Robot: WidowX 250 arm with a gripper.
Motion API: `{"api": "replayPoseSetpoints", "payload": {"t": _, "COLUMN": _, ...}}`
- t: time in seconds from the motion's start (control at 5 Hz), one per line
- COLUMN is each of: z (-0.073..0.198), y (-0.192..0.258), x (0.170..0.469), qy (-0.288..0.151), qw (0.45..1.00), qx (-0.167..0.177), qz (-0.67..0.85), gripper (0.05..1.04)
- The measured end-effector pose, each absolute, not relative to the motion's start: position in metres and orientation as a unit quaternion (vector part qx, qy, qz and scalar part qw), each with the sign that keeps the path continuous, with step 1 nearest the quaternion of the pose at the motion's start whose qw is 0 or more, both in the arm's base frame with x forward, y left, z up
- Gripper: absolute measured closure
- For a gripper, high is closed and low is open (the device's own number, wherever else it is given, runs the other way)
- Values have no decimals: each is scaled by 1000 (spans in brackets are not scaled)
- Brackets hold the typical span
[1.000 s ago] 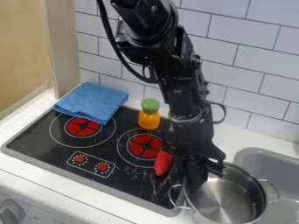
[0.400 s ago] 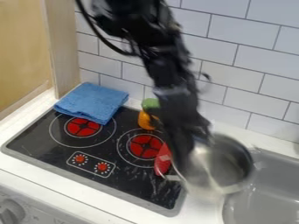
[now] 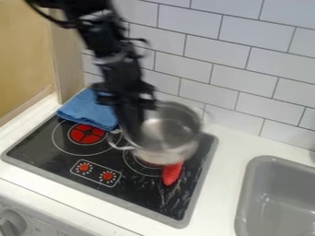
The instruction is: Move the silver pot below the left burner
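Observation:
My gripper is at the near-left rim of the silver pot, shut on its wall. The pot is held up over the right burner and the back right of the stove, tilted a little, with one handle pointing left. The left burner is uncovered, left of the pot. Two red knobs in a white outline lie in front of the burners.
A blue towel lies at the stove's back left corner, close behind the arm. A red object rests on the stove just below the pot. The grey sink is at the right, the tiled wall behind.
The gripper and pot have moved left and back, from beside the sink to over the right burner. The orange bottle with the green top is now hidden behind them.

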State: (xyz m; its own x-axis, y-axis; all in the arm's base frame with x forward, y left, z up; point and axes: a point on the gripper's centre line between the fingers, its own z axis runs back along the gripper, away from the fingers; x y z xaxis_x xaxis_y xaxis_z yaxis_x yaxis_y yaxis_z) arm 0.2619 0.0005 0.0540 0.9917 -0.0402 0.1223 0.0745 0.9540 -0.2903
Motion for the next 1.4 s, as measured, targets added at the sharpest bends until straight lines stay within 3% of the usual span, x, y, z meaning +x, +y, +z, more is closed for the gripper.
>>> {"api": "replayPoseSetpoints", "payload": {"t": 0.2, "z": 64, "y": 37, "x": 269, "qy": -78, "qw": 987, "qx": -141, "qz": 12, "gripper": 1030}}
{"api": "replayPoseSetpoints", "payload": {"t": 0.6, "z": 54, "y": 93, "x": 260, "qy": -71, "qw": 986, "qx": -120, "qz": 95, "gripper": 1030}}
{"api": "replayPoseSetpoints", "payload": {"t": 1.0, "z": 38, "y": 128, "x": 248, "qy": -62, "qw": 979, "qx": -96, "qz": 170, "gripper": 1030}}
{"api": "replayPoseSetpoints", "payload": {"t": 1.4, "z": 21, "y": 132, "x": 233, "qy": -37, "qw": 977, "qx": -79, "qz": 193, "gripper": 1030}}
